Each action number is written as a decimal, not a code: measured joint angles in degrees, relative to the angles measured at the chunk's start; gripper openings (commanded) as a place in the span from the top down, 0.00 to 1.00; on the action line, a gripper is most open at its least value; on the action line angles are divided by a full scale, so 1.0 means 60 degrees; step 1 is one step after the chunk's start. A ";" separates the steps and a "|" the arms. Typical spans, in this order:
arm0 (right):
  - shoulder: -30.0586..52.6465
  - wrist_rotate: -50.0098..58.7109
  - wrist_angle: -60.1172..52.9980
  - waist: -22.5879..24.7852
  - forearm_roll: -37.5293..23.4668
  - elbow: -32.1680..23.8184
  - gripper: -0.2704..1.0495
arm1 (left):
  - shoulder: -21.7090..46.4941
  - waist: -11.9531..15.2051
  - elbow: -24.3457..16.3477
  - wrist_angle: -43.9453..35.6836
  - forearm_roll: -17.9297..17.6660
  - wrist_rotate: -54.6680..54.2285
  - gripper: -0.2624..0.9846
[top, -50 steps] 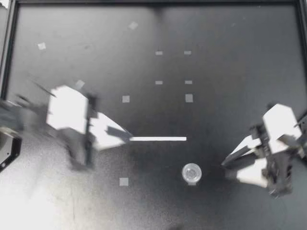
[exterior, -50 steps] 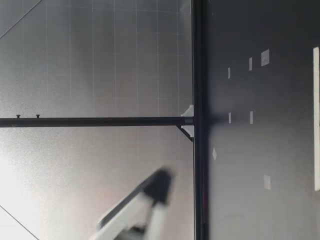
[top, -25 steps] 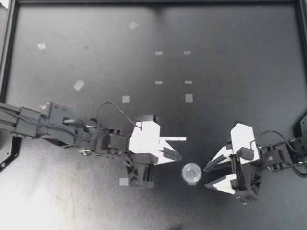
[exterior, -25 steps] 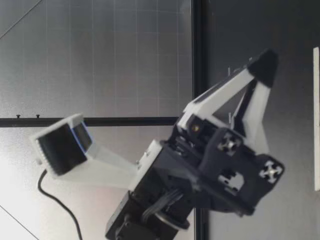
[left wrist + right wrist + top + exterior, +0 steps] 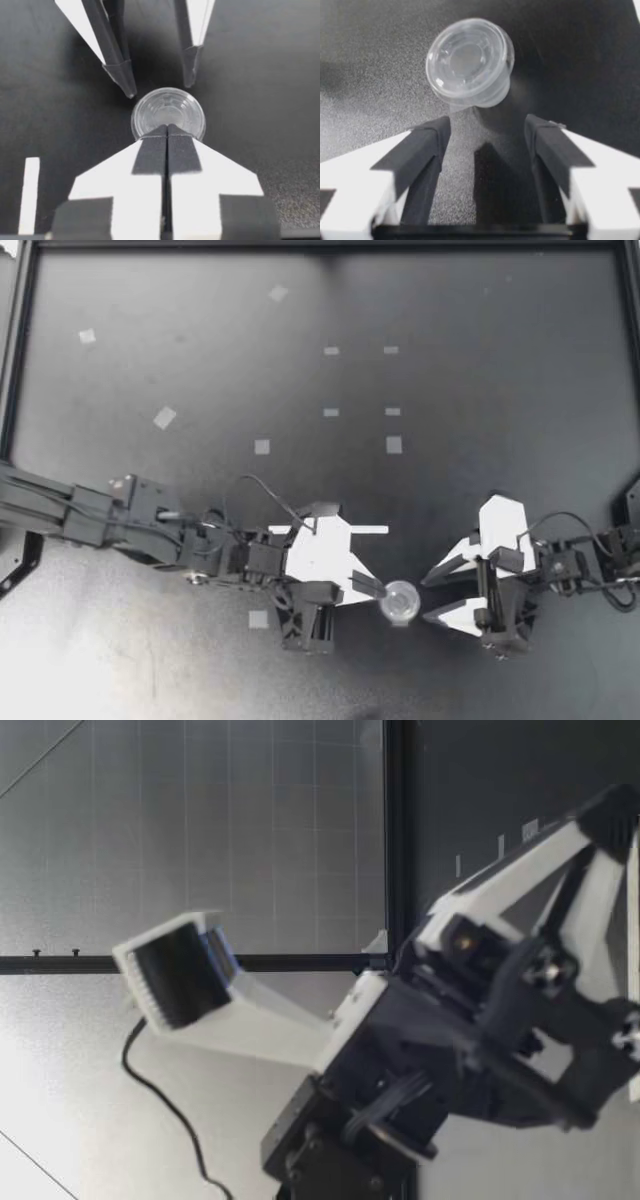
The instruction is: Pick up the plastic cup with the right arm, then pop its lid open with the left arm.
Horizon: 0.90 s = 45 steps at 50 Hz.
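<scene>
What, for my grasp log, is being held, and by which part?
Nothing is held. My left gripper is shut, tips at the rim of a small clear plastic cup; my right gripper is open, the cup ahead of it.

My left gripper point(image 5: 378, 589), a blur at the left of the frame a second ago in the top view, has swept to lower centre, and its fingertips now reach the rim of the clear cup point(image 5: 400, 601). That gripper now covers the middle of the white strip point(image 5: 370, 530). My right gripper point(image 5: 427, 599) has edged in from the right edge to just beside the cup. In the low view a gripper point(image 5: 612, 818), barely seen at first, has dropped toward the table and looms nearer the camera.
</scene>
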 measured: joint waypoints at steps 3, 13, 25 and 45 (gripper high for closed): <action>0.0044 -0.0029 0.0000 0.0000 0.0000 -0.0015 0.32 | 0.0044 0.0000 -0.0044 0.0015 0.0000 -0.0015 0.90; 0.0190 -0.0293 -0.0029 0.0000 0.0029 -0.0029 0.32 | 0.0220 0.0015 -0.0146 0.0015 0.0000 -0.0029 0.90; 0.0234 -0.0381 -0.0059 0.0000 0.0088 -0.0117 0.32 | 0.0352 0.0000 -0.0249 0.0000 0.0000 -0.0029 0.90; 0.0527 -0.0410 -0.0190 0.0000 0.0088 -0.0366 0.32 | 0.0498 0.0000 -0.0293 0.0000 0.0000 -0.0029 0.90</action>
